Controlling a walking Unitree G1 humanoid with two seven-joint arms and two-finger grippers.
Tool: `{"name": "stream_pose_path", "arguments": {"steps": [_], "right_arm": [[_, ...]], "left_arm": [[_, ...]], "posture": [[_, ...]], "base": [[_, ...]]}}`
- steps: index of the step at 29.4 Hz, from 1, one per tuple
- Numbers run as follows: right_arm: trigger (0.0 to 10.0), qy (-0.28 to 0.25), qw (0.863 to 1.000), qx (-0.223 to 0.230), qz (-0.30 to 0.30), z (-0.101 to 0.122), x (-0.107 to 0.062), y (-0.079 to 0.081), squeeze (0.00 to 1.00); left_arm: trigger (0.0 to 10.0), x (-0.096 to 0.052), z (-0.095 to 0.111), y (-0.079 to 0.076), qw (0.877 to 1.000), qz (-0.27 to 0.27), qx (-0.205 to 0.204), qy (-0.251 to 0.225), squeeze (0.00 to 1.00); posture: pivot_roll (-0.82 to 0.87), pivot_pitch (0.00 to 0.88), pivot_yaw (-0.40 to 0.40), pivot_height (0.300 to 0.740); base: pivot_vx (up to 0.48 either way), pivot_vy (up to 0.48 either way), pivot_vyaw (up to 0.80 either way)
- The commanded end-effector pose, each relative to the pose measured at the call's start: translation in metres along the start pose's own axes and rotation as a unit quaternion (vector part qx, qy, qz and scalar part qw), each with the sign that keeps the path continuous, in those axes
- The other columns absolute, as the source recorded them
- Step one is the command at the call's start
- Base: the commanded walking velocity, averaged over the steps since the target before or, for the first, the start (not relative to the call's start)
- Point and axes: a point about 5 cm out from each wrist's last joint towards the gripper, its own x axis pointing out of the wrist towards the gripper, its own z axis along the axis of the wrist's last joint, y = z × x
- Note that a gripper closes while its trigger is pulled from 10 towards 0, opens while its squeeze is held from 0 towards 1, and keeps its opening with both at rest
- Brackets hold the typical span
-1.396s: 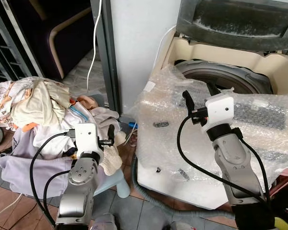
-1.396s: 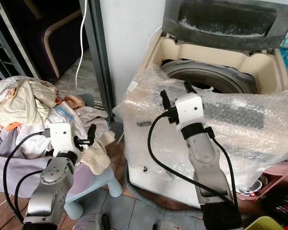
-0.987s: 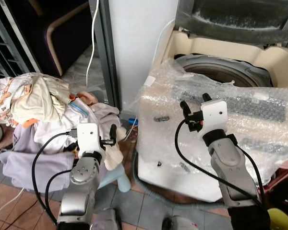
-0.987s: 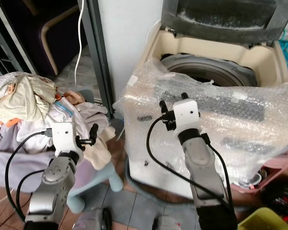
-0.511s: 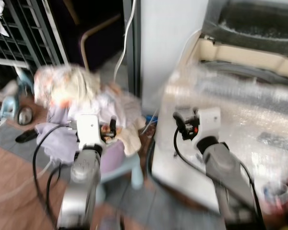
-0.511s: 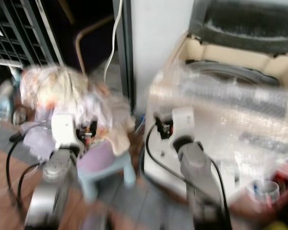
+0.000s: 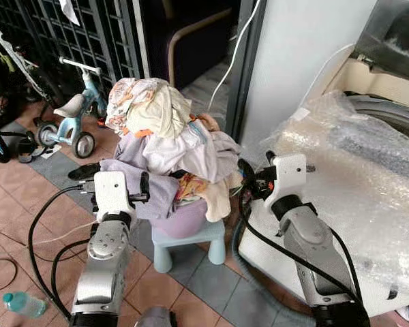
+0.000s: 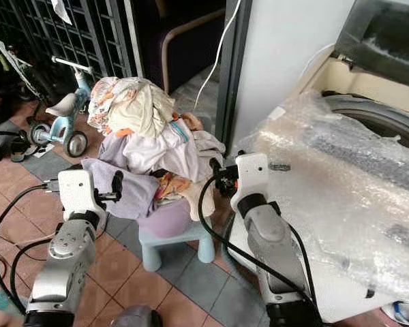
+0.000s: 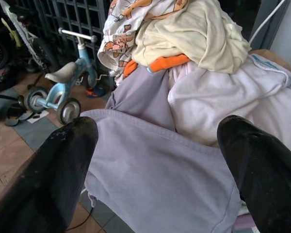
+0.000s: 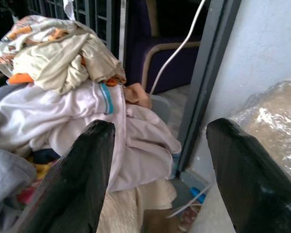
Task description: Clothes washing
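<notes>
Tiled floor (image 7: 27,204) beside a bubble-wrapped cream top-loading washing machine (image 7: 368,204); tall loose heap of mixed clothes (image 7: 167,139) on a pale blue plastic stool (image 7: 191,242), left gripper (image 9: 160,160) and right gripper (image 10: 155,160) both spread empty just short of it; likely to topple or shed garments if tugged low.

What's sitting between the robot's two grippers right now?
The pile of clothes on its lavender basin, seen in the left eye view: the left gripper is at its lavender cloth, the right gripper by its other side, both open.

One clothes pile (image 7: 165,139), one stool (image 7: 191,240), one washing machine (image 7: 354,204), one tricycle (image 7: 65,119), one bottle (image 7: 24,304), two grippers.
</notes>
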Motion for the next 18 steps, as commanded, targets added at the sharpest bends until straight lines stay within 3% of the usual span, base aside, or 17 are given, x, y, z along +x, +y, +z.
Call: {"name": "stream_pose_path", "arguments": {"steps": [1, 3, 6, 11, 15, 18], "right_arm": [[10.0, 0.041, 0.998, -0.016, -0.036, -0.02, -0.004, -0.007, 0.0], [10.0, 0.05, 0.997, -0.015, -0.048, -0.027, -0.007, -0.009, 0.0], [10.0, 0.045, 0.998, 0.004, -0.048, -0.032, -0.01, -0.008, 0.0], [10.0, 0.043, 0.998, -0.013, -0.038, -0.033, -0.009, 0.001, 0.0], [10.0, 0.039, 0.999, -0.001, -0.026, -0.034, -0.008, 0.005, 0.0], [10.0, 0.027, 0.999, -0.007, -0.024, -0.031, -0.007, 0.005, 0.0]], "left_arm": [[10.0, 0.0, -0.001, 0.005, 1.0, 0.007, 0.008, 0.001, 0.0], [10.0, 0.0, 0.0, 0.005, 1.0, 0.001, 0.015, -0.007, 0.0], [10.0, 0.0, 0.001, 0.006, 1.0, 0.002, 0.017, -0.009, 0.0], [10.0, 0.0, 0.0, 0.007, 1.0, 0.0, 0.017, -0.005, 0.0], [10.0, 0.001, -0.001, 0.007, 1.0, 0.005, -0.003, 0.008, 0.0], [10.0, 0.0, -0.003, 0.007, 1.0, 0.008, -0.005, 0.012, 0.0]], "posture": [[-0.02, 0.0, 0.029, 0.74], [-0.02, 0.0, 0.031, 0.74], [-0.01, 0.0, 0.033, 0.74], [-0.01, 0.0, 0.042, 0.74], [-0.01, 0.0, 0.04, 0.74], [-0.01, 0.0, 0.034, 0.74]], "base": [[0.0, 0.48, 0.0], [0.0, 0.446, 0.0], [0.0, 0.0, 0.0], [0.0, 0.0, 0.0], [0.0, 0.0, 0.0], [0.0, 0.48, 0.0]]}}
